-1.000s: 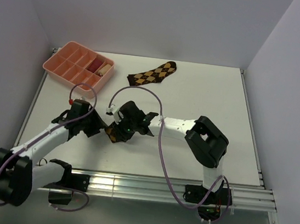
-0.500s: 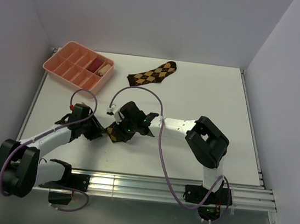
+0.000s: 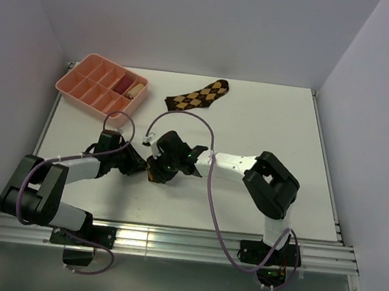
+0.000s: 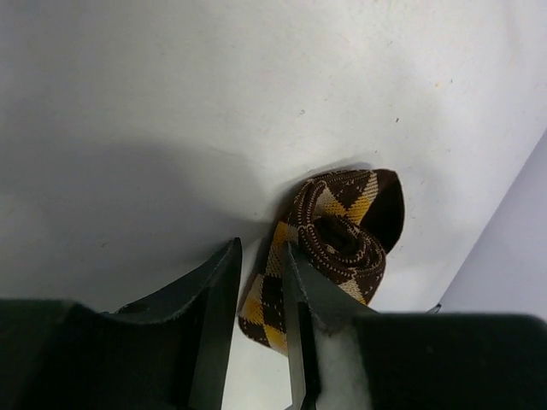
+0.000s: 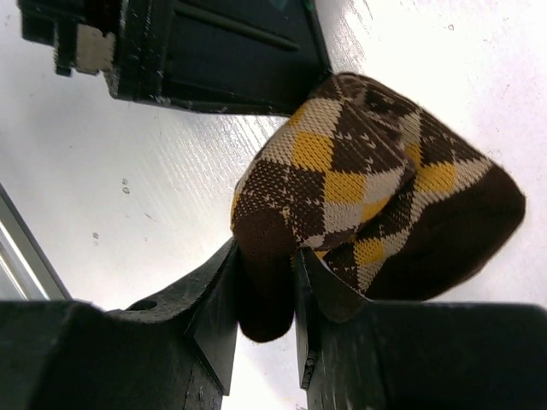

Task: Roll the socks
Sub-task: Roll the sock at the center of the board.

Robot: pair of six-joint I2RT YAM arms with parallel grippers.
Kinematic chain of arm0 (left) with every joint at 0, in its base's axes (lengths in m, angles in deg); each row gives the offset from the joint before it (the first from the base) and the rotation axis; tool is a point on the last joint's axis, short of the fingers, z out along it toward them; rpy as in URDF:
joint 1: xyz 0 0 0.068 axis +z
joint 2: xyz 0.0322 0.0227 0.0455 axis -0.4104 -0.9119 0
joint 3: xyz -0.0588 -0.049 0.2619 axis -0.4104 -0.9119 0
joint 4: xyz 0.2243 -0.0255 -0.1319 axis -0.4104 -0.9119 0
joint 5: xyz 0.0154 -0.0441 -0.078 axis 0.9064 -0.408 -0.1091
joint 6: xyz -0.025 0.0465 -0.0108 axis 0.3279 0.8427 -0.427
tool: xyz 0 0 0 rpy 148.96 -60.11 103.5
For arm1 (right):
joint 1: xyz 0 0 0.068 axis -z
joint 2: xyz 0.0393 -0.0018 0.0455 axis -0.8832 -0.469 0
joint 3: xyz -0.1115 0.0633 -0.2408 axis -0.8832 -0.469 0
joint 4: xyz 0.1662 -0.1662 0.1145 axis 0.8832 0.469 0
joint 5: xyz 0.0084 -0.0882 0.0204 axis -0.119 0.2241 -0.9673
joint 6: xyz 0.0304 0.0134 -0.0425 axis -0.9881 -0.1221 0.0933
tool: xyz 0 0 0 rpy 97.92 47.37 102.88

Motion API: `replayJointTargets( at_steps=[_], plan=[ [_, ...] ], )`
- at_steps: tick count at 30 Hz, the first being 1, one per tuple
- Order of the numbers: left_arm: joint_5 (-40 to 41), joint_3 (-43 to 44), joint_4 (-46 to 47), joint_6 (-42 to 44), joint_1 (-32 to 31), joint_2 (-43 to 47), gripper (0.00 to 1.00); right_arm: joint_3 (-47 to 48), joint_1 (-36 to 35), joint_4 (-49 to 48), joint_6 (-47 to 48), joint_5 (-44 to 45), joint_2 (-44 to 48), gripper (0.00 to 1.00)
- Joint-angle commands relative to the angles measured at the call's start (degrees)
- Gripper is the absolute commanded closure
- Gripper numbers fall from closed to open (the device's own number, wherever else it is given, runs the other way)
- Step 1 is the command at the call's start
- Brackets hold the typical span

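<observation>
- Two argyle socks lie on the tabletop (image 3: 276,127). The rolled sock (image 4: 342,243) sits near the front, between the two arms. The flat sock (image 3: 199,96) lies stretched out well behind it, near the far edge.
- Right fingers (image 5: 214,316): clamped on a dark fold at the edge of the rolled sock, with fabric filling the gap between them. The bundle bulges out to one side of the grip.
- Left fingers (image 4: 214,333): close together, one on either side of the loose patterned end that trails from the spiral. The wrist view does not show whether they press the fabric or merely flank it, so a firm grip cannot be told.
- Step in hand, as judged: finishing the first roll. The spiral is wound but its tail hangs free, and both arms meet at it.
- Next move, as judged: the left side needs a sure pinch on the tail. It then needs to wrap or tuck the tail around the coil while the right side holds the coil against unwinding. With too loose a hold, the spiral is likely to spring open.
- Left to do: the flat sock is unrolled.
- A pink tray (image 3: 69,86) stands at the far left, apart from both socks, with a reddish roll (image 3: 126,83) and a beige roll (image 3: 137,89) in its cells.
</observation>
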Motion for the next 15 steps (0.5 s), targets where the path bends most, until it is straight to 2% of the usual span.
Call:
replayJointTargets(
  at_steps=[1,8,11,15],
  plan=[
    [-1.6,-1.8,-1.6,2.3,-0.7,-3.7,0.66,-0.6,-0.4,-5.5,-2.9,-2.3,1.1,1.00],
    [-1.8,-0.9,-2.6,3.1,-0.6,-4.5,0.63,-7.2,3.6,-14.6,-10.6,-8.3,-0.9,1.00],
    [-1.0,-0.3,-4.0,3.5,-0.6,-3.2,0.60,-9.3,6.5,-17.9,-14.5,-13.6,-2.4,1.00],
    [-0.7,0.5,-5.2,4.1,-0.6,-2.1,0.56,-10.1,9.3,-18.3,-17.0,-18.6,-4.3,1.00]
  ],
)
